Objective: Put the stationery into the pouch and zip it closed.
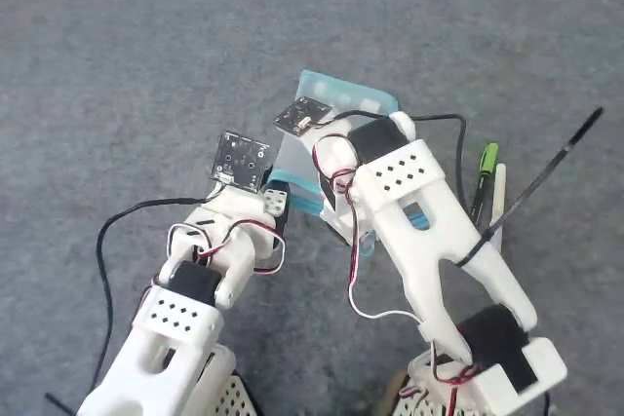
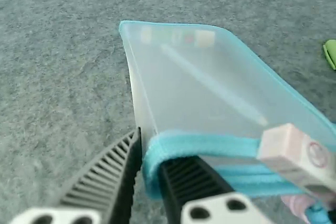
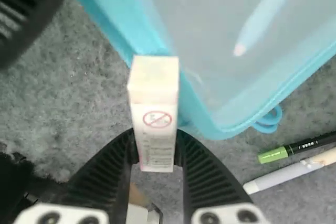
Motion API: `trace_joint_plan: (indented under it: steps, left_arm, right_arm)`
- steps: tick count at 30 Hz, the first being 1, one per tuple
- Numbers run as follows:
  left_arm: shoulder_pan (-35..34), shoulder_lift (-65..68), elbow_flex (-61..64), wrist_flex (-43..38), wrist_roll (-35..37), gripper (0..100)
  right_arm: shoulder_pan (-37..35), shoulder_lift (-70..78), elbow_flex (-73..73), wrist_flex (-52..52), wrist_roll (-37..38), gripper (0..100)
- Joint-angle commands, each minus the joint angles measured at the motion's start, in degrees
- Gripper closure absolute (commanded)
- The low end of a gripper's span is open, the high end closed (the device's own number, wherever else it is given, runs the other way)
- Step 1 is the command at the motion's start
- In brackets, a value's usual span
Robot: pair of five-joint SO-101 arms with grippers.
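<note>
Two arms meet at one translucent pouch (image 1: pixel 341 99) with blue edging, lying near the middle of the grey bench (image 1: pixel 117 75). Counted here are one pouch, one eraser and three pens. A single pale pen (image 2: pixel 210 85) already lies inside the pouch, seen through its clear wall. A green-capped pen (image 3: pixel 294 148) and a white pen (image 3: pixel 294 171) rest side by side on the bench just beside the pouch, to the outside of the right arm.

The left claw (image 2: pixel 151 153) is clamped on the blue zip band at one corner of the pouch's mouth, with the band pinched between its ribbed fingers. The right claw (image 3: pixel 154 140) is closed to a narrow gap around the white eraser (image 3: pixel 153 93). It holds the eraser lengthwise, the free end up against the pouch's blue rim.

The left arm stretches forward from the near left. The right arm leans in from the near right, with its wrist tipped down over the pouch.
</note>
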Motion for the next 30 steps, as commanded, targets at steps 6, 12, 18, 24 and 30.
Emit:
trace_joint_plan:
  steps: [6, 12, 18, 24, 30]
  left_arm:
    - [-6.0, 0.0, -2.1, -2.2, 2.8, 99]
    - [-5.9, 0.0, -2.2, -2.3, 2.8, 99]
    - [-3.6, 0.0, -2.2, -2.2, 2.1, 99]
    - [2.2, -0.1, -1.8, -2.1, -1.2, 99]
    - [2.3, -0.1, -1.7, -2.0, -1.8, 99]
  right_arm:
    - [-2.0, -7.5, -0.7, 1.9, 1.2, 99.2]
    - [-7.6, -7.7, 3.3, -0.2, 1.8, 99.2]
    - [-8.0, -7.6, 3.3, -0.6, 1.6, 99.2]
    - [-2.2, -1.7, 0.6, -0.4, -0.8, 99.2]
    - [5.5, 5.0, -8.4, 2.0, -2.4, 99.2]
